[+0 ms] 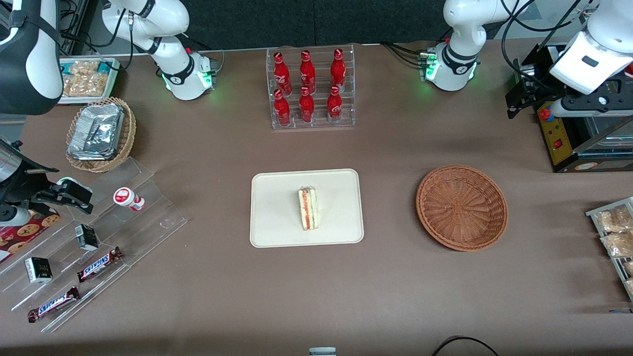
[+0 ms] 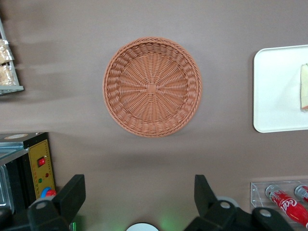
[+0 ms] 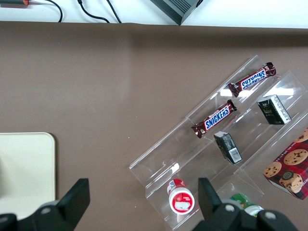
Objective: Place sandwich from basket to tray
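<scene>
The sandwich (image 1: 307, 208) stands on its edge in the middle of the cream tray (image 1: 277, 198), red and green filling showing. The reddish-brown wicker basket (image 1: 462, 207) is empty and sits beside the tray, toward the working arm's end of the table. My left gripper (image 1: 518, 95) is open and empty, high above the table, farther from the front camera than the basket and beside a black and yellow box. In the left wrist view the open gripper (image 2: 139, 187) has nothing between its fingers. That view also shows the basket (image 2: 152, 87), the tray (image 2: 276, 86) and an edge of the sandwich (image 2: 304, 86).
A clear rack of red cola bottles (image 1: 310, 89) stands farther back than the tray. A black and yellow box (image 1: 573, 133) and snack packs (image 1: 613, 232) are at the working arm's end. A tan basket of foil packs (image 1: 99, 133) and stepped acrylic racks (image 1: 94, 237) lie toward the parked arm's end.
</scene>
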Motion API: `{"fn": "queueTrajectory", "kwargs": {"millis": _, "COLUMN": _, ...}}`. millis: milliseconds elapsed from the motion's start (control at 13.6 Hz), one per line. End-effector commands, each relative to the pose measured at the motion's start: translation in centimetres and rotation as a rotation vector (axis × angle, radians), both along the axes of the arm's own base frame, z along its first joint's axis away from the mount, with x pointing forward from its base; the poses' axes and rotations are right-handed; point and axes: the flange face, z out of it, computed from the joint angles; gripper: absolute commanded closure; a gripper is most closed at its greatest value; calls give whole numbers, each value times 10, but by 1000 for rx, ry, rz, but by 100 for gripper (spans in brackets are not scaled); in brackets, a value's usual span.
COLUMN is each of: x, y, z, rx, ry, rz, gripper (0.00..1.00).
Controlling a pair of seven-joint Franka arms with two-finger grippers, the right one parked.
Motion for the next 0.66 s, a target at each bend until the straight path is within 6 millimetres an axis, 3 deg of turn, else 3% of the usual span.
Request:
{"fn": "queueTrajectory", "kwargs": {"millis": 0, "x": 6, "y": -16, "z": -1, "rx": 7, "ry": 15, "rz": -43, "gripper": 0}}
{"fn": "queueTrajectory", "kwargs": {"millis": 221, "x": 9, "y": -2, "z": -1, "rx": 0, "ry": 16, "rz": -34, "gripper": 0}}
{"fn": "queueTrajectory", "kwargs": {"millis": 590, "x": 10, "y": 3, "z": -1, "rx": -2, "ry": 16, "rz": -33, "gripper": 0}}
